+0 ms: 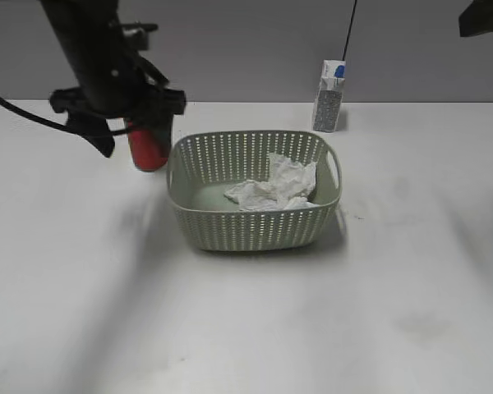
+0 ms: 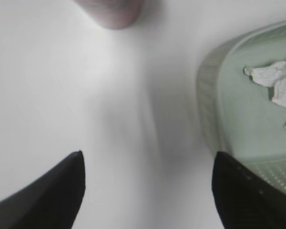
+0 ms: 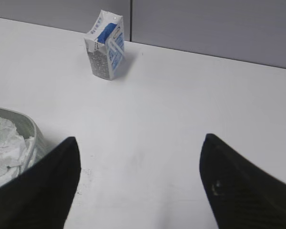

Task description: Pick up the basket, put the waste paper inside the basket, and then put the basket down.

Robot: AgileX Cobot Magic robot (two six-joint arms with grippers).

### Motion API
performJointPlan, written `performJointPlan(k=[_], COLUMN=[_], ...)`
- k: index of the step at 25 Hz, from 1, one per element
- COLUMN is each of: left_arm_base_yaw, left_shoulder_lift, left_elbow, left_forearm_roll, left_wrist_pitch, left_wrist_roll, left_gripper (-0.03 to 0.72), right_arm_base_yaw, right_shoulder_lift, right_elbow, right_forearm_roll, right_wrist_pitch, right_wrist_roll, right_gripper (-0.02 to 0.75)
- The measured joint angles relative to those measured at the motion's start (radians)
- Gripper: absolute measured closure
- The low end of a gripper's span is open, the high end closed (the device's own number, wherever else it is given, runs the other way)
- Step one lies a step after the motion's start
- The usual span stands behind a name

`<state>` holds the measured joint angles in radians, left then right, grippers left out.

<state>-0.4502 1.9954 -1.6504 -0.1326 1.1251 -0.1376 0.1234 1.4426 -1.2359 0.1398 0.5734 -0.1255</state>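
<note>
White tabletop runs under everything, with a grey wall behind it. Left gripper (image 2: pixel 148 191) hangs above bare table with its dark fingers spread wide and nothing between them — in the exterior view it sits high at the far left, just in front of a red can (image 1: pixel 149 146). Right gripper (image 3: pixel 140 186) is likewise spread wide and empty over bare table on the right.

Judging by how things lie, the paper is already loaded and the basket is set down, so the step in hand looks like a clean retreat: lift straight up and away, keeping the left fingers clear of the can and the basket wall so nothing gets nudged.

To the right of the left gripper, near but apart, stands the sage-green basket (image 1: pixel 255 230), flat on the table, with the crumpled waste paper (image 1: pixel 275 189) inside at its right half. From the right gripper the basket lies to the left, its rim at the view's edge; a white-and-blue carton (image 3: pixel 106 46) stands farther off by the wall.
</note>
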Motion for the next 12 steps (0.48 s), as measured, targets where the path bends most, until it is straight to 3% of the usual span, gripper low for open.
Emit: performJointPlan(k=[4, 12], left_arm_base_yaw=[0.096, 0.254], left_shoulder_lift=[-0.084, -0.270], left_elbow=[-0.001, 0.036], left_forearm_roll=[0.002, 0.005], left_wrist_pitch=[0.079, 0.088], left_wrist_roll=[0.108, 0.199], left_gripper=[0.070, 0.098], right_arm_base_yaw=[-0.030, -0.055], right_shoulder_lift=[0.018, 0.072], right_elbow=[-0.045, -0.129], right_forearm_roll=[0.006, 0.029], right_wrist_pitch=[0.054, 0.395], right_wrist_roll=[0.000, -0.014], right_gripper=[0.155, 0.162])
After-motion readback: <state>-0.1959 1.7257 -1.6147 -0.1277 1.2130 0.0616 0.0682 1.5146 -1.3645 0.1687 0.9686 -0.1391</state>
